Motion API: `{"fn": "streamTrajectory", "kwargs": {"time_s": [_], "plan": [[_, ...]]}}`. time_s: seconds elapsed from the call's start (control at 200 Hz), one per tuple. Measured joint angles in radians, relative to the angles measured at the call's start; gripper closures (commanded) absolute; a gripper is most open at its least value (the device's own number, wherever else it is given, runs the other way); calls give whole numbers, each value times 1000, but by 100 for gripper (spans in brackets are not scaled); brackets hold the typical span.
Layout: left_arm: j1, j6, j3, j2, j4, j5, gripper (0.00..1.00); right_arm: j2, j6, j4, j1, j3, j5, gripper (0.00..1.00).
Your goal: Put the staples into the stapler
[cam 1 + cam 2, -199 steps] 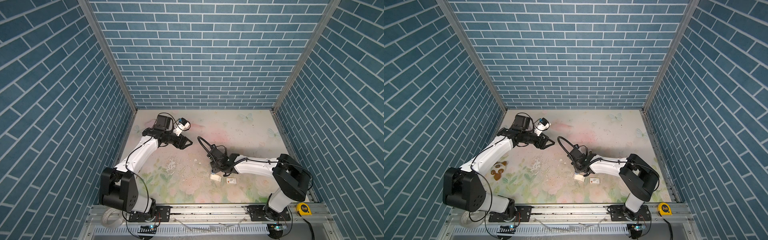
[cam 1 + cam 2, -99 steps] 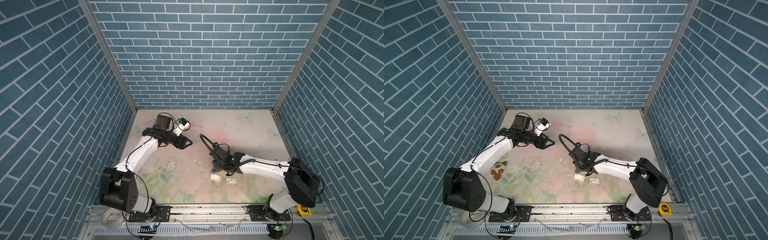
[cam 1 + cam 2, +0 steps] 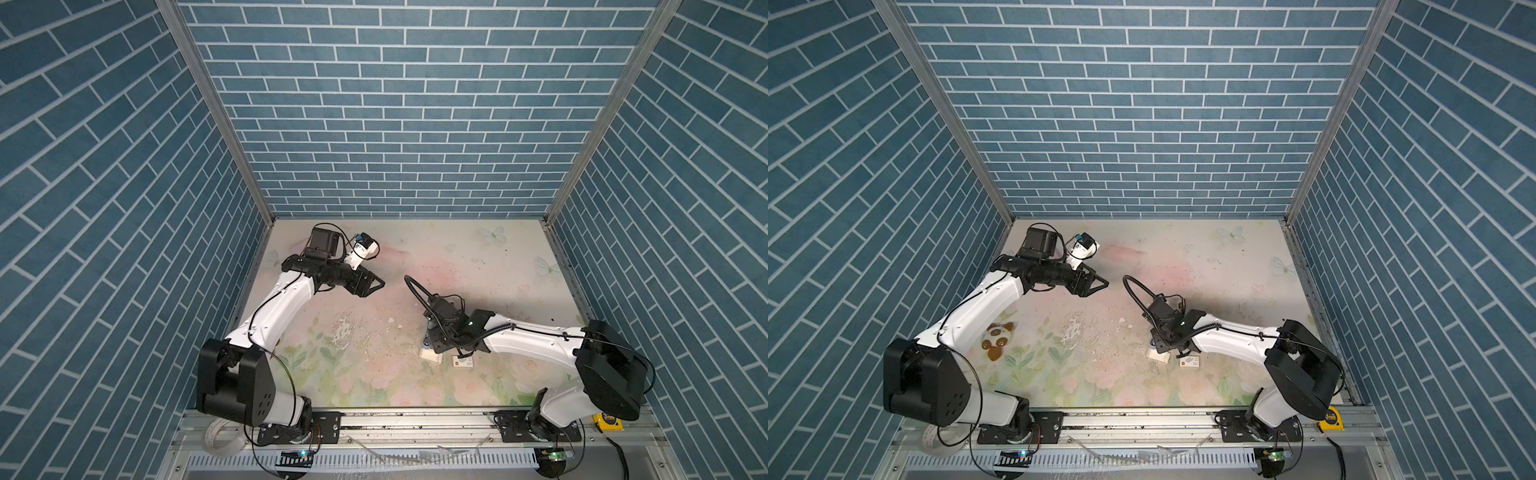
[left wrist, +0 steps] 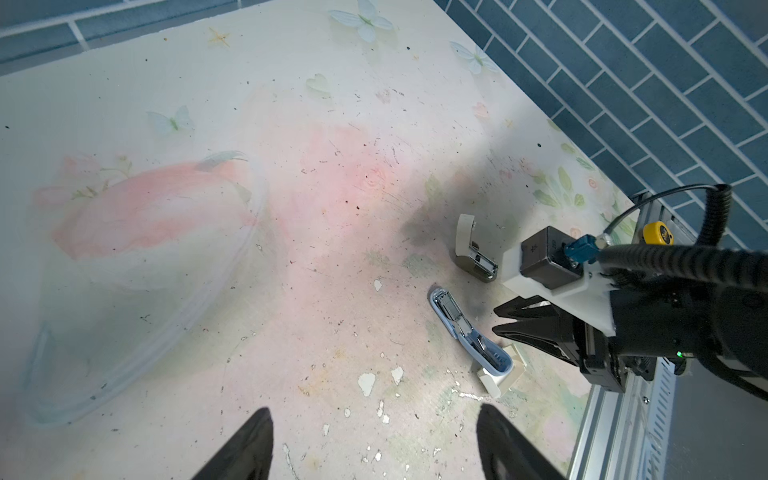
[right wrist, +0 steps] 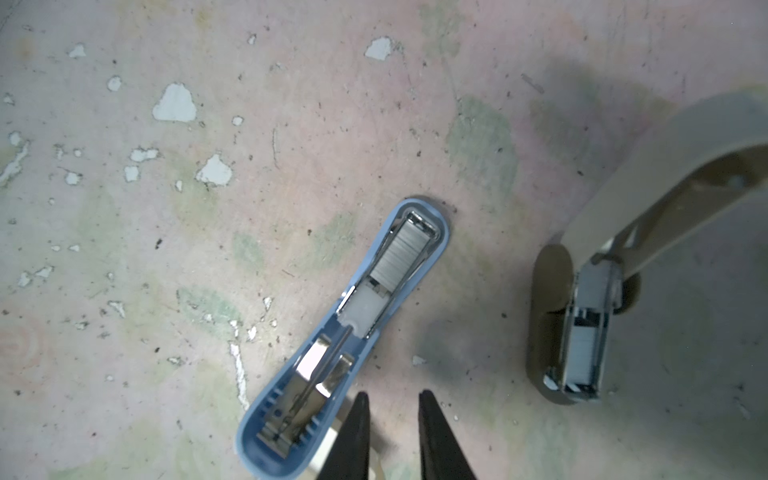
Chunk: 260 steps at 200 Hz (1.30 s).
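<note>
While the blue stapler (image 5: 357,316) lies opened flat on the table (image 5: 249,166), a staple strip (image 5: 401,253) sits in the front of its channel. The white tray (image 4: 500,376) is at its cover end. There the right gripper (image 5: 392,399) hovers, jaws a narrow gap apart with nothing between. The beige stapler (image 5: 548,299) is near, also open. The left gripper (image 4: 374,436) is spread wide, empty, well apart.
</note>
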Motion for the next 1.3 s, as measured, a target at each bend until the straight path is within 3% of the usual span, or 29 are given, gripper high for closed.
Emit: {"fn": "streamTrajectory", "kwargs": {"time_s": [0.85, 1.05, 1.3], "plan": [[34, 18, 10, -16, -22, 12, 15, 134, 2, 40, 16, 106, -101, 73], [34, 19, 16, -16, -25, 11, 12, 42, -3, 24, -4, 86, -116, 62], [34, 19, 31, -16, -37, 16, 12, -47, -79, 12, -122, 77, -175, 56]]}}
